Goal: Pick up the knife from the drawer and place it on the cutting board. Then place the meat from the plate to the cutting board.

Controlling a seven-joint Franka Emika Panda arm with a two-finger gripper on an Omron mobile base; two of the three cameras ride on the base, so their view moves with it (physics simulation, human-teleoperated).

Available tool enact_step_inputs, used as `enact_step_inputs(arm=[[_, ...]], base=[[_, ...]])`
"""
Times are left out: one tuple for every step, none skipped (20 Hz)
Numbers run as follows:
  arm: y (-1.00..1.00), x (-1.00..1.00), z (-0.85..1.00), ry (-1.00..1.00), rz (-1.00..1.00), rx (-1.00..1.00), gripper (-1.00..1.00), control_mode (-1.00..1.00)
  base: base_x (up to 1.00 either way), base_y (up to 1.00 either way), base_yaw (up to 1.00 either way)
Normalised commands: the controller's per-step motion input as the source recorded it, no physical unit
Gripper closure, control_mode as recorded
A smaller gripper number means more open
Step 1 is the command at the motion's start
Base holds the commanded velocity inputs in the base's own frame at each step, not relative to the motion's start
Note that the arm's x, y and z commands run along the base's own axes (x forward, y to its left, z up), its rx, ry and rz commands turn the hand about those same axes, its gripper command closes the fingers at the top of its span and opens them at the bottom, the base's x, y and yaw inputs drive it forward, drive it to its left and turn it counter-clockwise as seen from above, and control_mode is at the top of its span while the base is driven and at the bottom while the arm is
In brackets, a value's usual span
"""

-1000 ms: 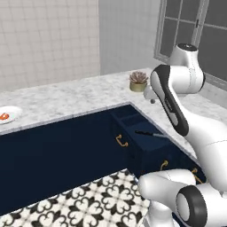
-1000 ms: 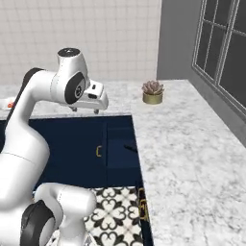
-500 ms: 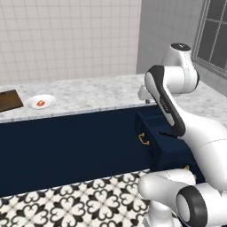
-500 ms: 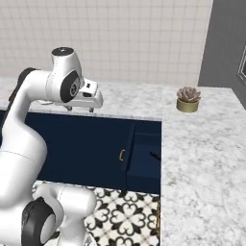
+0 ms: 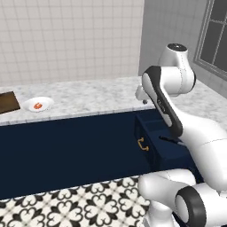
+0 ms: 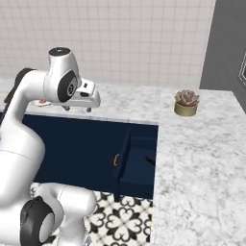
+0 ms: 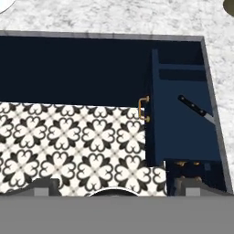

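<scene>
Knife [image 7: 196, 109] in drawer [image 7: 183, 137], beyond jaws

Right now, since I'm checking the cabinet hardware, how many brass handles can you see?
At least 2: the brass handle on the front of the open drawer, facing the tiled floor. Another cabinet front beside it shows brass in part, and some may be hidden.

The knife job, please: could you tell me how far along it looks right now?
Done: the drawer stands pulled open. In hand: nothing; the gripper is open and empty above the counter edge, and the knife lies in the drawer. Left: knife to the cutting board, then the meat from the plate.
</scene>
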Motion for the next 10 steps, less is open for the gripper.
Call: enact_step_inputs(arm=[[0.00,0.00,0.00,0.00,0.00,0.00,-1.00,1.00],[0.00,0.00,0.00,0.00,0.00,0.00,-1.00,1.00],[0.00,0.00,0.00,0.00,0.00,0.00,-1.00,1.00],[0.00,0.00,0.00,0.00,0.00,0.00,-1.00,1.00],[0.00,0.00,0.00,0.00,0.00,0.00,-1.00,1.00],[0.00,0.00,0.00,0.00,0.00,0.00,-1.00,1.00],[0.00,0.00,0.00,0.00,0.00,0.00,-1.00,1.00],[0.00,0.00,0.00,0.00,0.00,0.00,-1.00,1.00],[0.00,0.00,0.00,0.00,0.00,0.00,-1.00,1.00],[0.00,0.00,0.00,0.00,0.00,0.00,-1.00,1.00]], base=[[-0.03,-0.63,0.00],[-0.21,-0.71,0.00],[-0.21,-0.69,0.00],[-0.05,-0.50,0.00],[0.00,-0.07,0.00],[0.00,0.00,0.00],[0.00,0.00,0.00],[0.00,0.00,0.00],[0.00,0.00,0.00],[0.00,0.00,0.00]])
